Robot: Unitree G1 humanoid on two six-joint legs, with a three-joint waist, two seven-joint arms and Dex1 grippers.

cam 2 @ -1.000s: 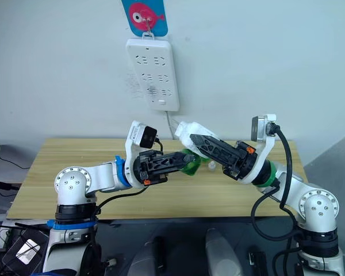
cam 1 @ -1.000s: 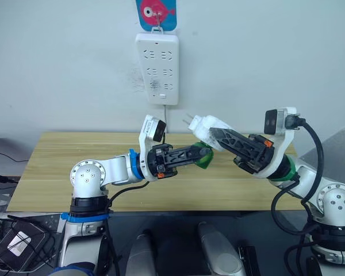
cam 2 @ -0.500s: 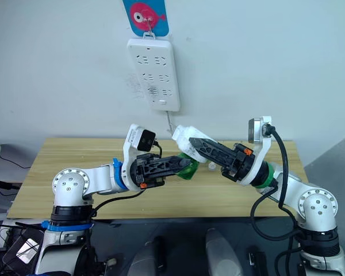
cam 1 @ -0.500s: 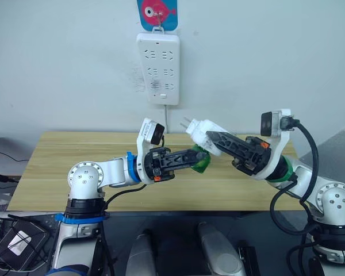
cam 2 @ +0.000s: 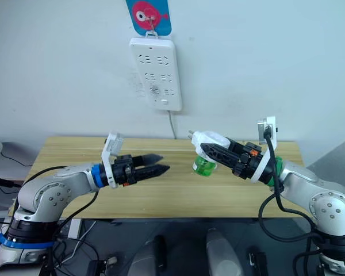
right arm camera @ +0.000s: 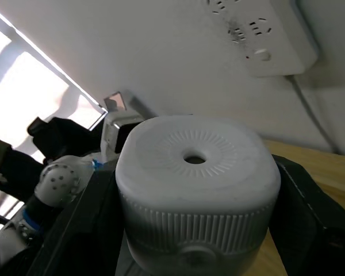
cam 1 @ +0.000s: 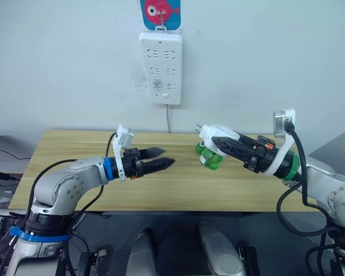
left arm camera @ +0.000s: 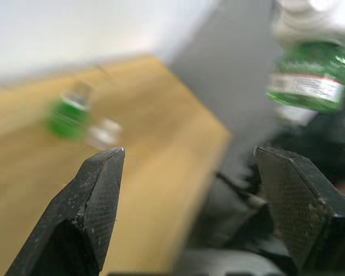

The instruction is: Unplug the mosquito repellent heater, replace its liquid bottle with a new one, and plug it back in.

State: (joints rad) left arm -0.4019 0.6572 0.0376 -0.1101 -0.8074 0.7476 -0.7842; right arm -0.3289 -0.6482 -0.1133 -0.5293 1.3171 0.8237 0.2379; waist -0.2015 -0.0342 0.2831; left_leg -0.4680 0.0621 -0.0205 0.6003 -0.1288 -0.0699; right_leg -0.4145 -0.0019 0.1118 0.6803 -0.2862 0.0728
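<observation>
White plastic, the heater, sits clamped in the right gripper above the table, prongs aimed about 11 o'clock toward the wall strip, with a green bottle hanging from its underside. Whether that bottle is seated tight cannot be told; if it is only part-threaded, tipping the heater for plugging could shake it loose, and liquid could spill. The prongs could also miss the slots, since the strip hangs well above at roughly 11 o'clock from the heater.

At 9 o'clock from the heater and well apart from it, the left gripper has its fingers parted a moderate way and carries nothing. The left wrist view shows a second green bottle resting on the table with a pale cap just beside it.
</observation>
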